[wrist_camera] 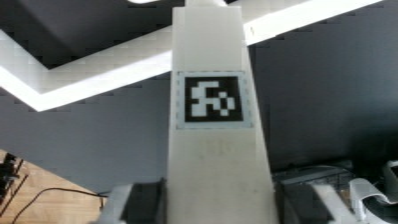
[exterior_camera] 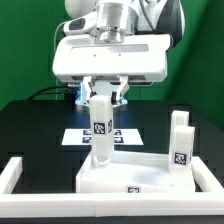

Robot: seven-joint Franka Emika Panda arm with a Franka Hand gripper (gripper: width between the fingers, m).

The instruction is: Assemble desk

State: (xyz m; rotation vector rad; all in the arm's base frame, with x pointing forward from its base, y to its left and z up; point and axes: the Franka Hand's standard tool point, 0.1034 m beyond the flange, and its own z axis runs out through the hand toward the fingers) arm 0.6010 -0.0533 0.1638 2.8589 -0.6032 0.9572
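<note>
The white desk top (exterior_camera: 150,182) lies flat near the front of the table. One white leg (exterior_camera: 180,140) with a square tag stands upright at the top's corner on the exterior view's right. A second tagged leg (exterior_camera: 101,130) is held upright with its lower end above the top near the exterior view's left corner. My gripper (exterior_camera: 105,97) is shut on this leg's upper end. In the wrist view the leg (wrist_camera: 217,110) runs straight out between the fingers (wrist_camera: 151,203), whose dark pads press both its sides. Its far end is not seated.
The marker board (exterior_camera: 125,135) lies flat on the black table behind the held leg. The low white border frame (exterior_camera: 18,176) runs along the exterior view's left side and front, and shows again at the right edge (exterior_camera: 214,172). Cables hang behind the arm.
</note>
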